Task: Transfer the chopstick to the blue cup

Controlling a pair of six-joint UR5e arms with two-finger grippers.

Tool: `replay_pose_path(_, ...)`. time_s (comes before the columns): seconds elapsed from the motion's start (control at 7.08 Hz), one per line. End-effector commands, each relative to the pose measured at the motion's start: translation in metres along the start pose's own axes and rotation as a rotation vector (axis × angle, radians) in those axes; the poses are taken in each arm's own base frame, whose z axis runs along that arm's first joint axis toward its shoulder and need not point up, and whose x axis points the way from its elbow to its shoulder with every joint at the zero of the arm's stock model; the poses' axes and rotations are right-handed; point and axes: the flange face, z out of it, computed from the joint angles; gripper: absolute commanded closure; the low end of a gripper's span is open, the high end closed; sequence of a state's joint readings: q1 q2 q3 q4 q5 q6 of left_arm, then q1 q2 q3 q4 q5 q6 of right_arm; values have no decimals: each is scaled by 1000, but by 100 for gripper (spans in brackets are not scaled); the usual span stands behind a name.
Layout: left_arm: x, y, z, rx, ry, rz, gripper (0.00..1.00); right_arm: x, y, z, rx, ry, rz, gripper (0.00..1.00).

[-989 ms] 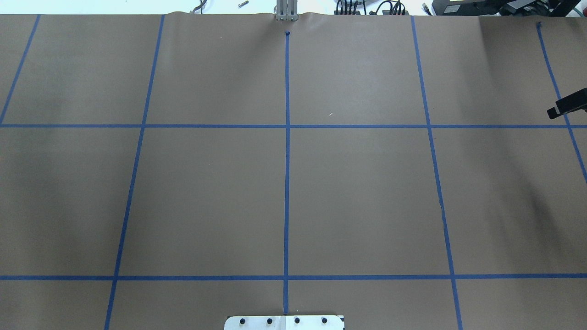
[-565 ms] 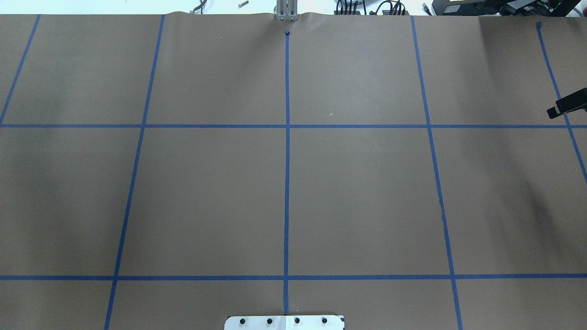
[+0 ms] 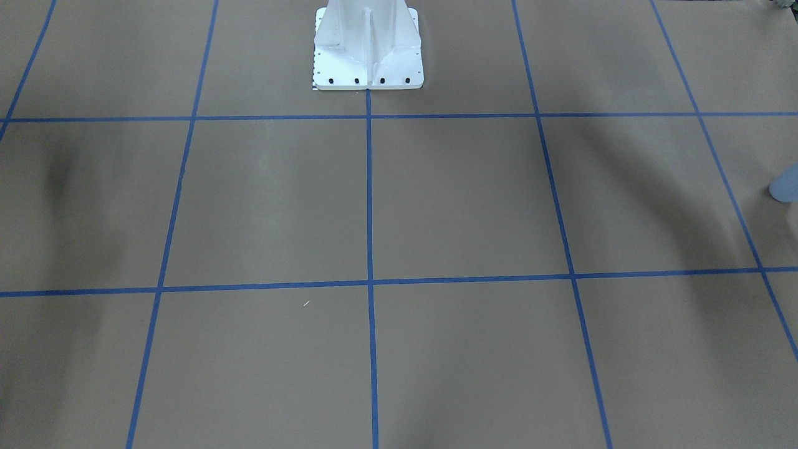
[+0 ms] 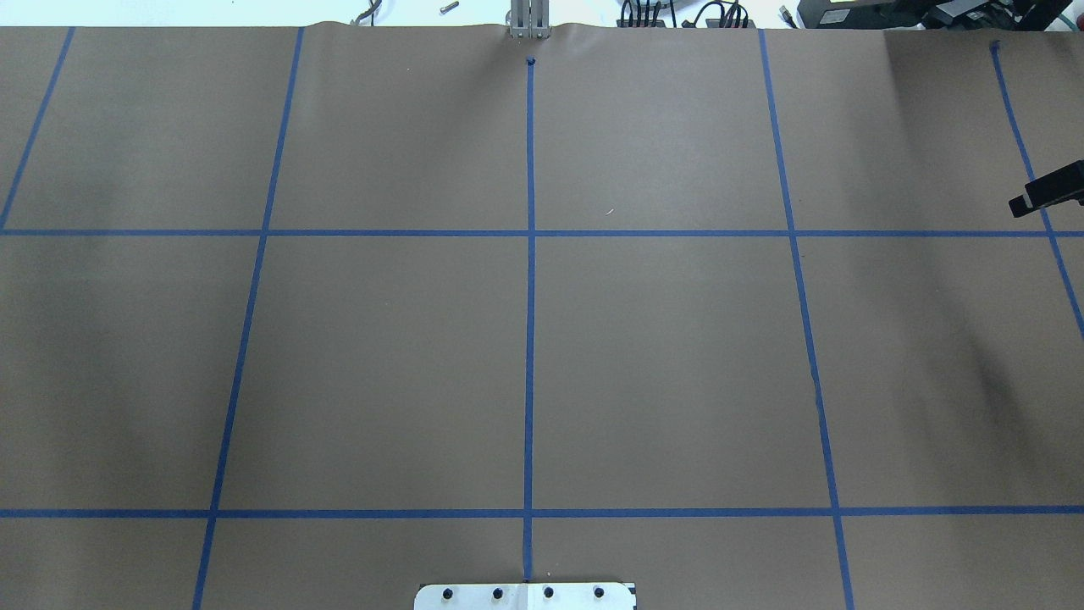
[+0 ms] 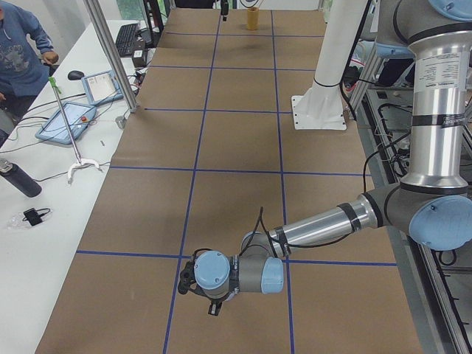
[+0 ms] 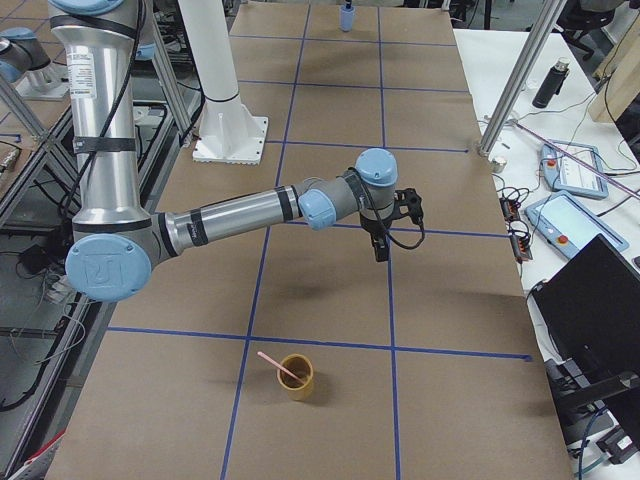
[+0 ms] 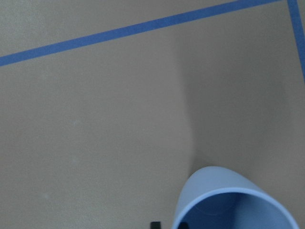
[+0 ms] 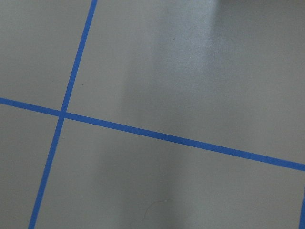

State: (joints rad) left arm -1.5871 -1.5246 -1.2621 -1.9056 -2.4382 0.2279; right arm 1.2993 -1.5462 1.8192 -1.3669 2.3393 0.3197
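One pale pink chopstick (image 6: 273, 363) leans in a small yellow cup (image 6: 296, 378) near the table's end on my right. The blue cup (image 3: 787, 187) stands upright at the other end; its rim fills the bottom of the left wrist view (image 7: 233, 200). My left gripper (image 5: 212, 307) hangs low right beside the cup; I cannot tell whether it is open or shut. My right gripper (image 6: 381, 250) points down over bare table, well short of the yellow cup, and only a black part of it shows in the overhead view (image 4: 1046, 195). Its state is unclear.
Brown paper with a blue tape grid covers the table (image 4: 381, 364). The robot's white pedestal (image 3: 368, 43) stands at the middle of the near edge. A side bench with tablets (image 5: 66, 118), a person and a laptop (image 6: 600, 300) lies beyond the far edge.
The black part of my right gripper at the overhead view's right edge has hardly moved. I cannot tell whether my left gripper has opened or closed.
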Motion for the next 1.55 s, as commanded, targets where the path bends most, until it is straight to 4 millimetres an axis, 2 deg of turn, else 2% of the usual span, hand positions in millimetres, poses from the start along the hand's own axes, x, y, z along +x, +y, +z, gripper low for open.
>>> replay_pose_path(0.0, 65, -44, -52, -6, 139, -56, 100, 0, 0, 1, -2, 0, 1, 0)
replay_pose_path(0.14, 116, -80, -100, -10, 159, -117, 100, 1, 0, 2, -3, 2, 2, 0)
replay_pose_path(0.28, 178, -108, -145, 36, 207, -207, 100, -1, 0, 3, -6, 1, -3, 0)
replay_pose_path(0.42, 270, -137, -172, 51, 225, -245, 100, -4, 0, 5, -8, -2, -7, 0)
replay_pose_path(0.56, 358, -166, -174, 17, 244, -298, 100, -5, 0, 5, -8, -1, 9, 0)
replay_pose_path(0.71, 455, -196, -172, 6, 218, -345, 100, -14, -7, 6, -4, -6, 41, 0)
replay_pose_path(0.85, 555, -214, -148, -2, 168, -387, 100, -27, -18, 3, 12, -15, 81, 0)
replay_pose_path(0.99, 639, -215, -116, -11, 134, -411, 100, -45, -31, 2, 21, -26, 104, 0)
replay_pose_path(1.13, 691, -219, -93, -9, 106, -427, 100, -51, -34, 4, 21, -27, 111, 0)
replay_pose_path(1.27, 748, -230, -67, 6, 80, -449, 100, -48, -32, 6, 17, -23, 114, 0)
replay_pose_path(1.41, 799, -241, -33, 24, 38, -443, 100, -48, -32, 6, 18, -22, 115, 0)
